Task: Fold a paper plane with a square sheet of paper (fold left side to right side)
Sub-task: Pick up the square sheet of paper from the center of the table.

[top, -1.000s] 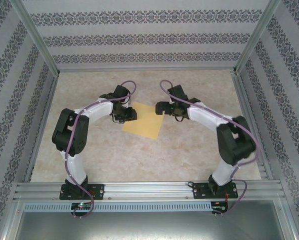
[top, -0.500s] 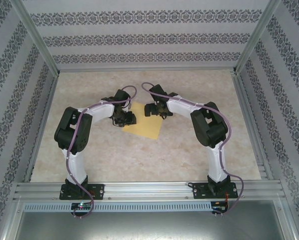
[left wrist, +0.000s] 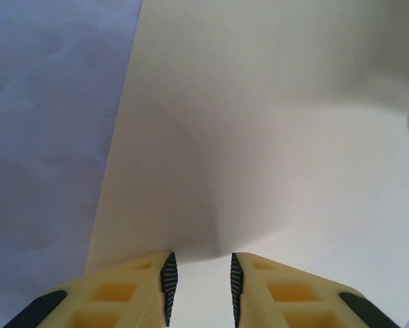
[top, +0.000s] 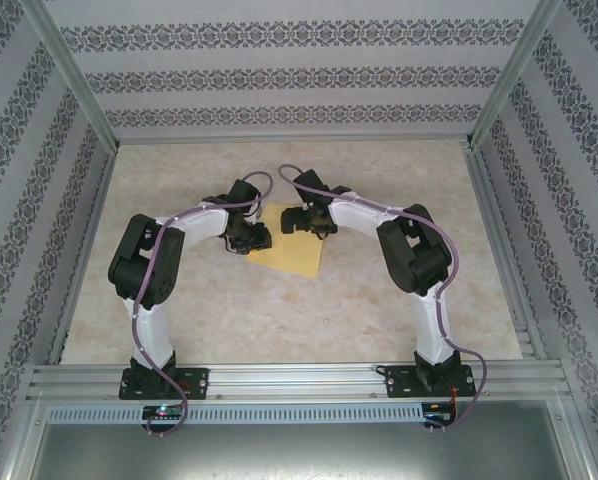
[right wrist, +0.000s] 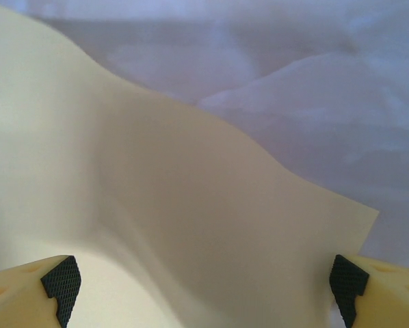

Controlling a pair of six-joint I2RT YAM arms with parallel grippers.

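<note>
At the middle of the table (top: 379, 300), the square sheet of paper (top: 297, 255) lies turned at an angle, with both grippers over its far half. We judge the main risk to be a stray crease. The sheet is humped rather than flat, and a ridge runs straight toward the left gripper (left wrist: 200, 273), so a pinch there could set a wrinkle or drag the sheet askew and leave the left-to-right fold crooked. That gripper's pads stand narrowly apart at the sheet's left edge, with paper showing in the gap. The right gripper (right wrist: 206, 280) is spread wide over the far corner, with rippled paper lying between its fingers and nothing held.
</note>
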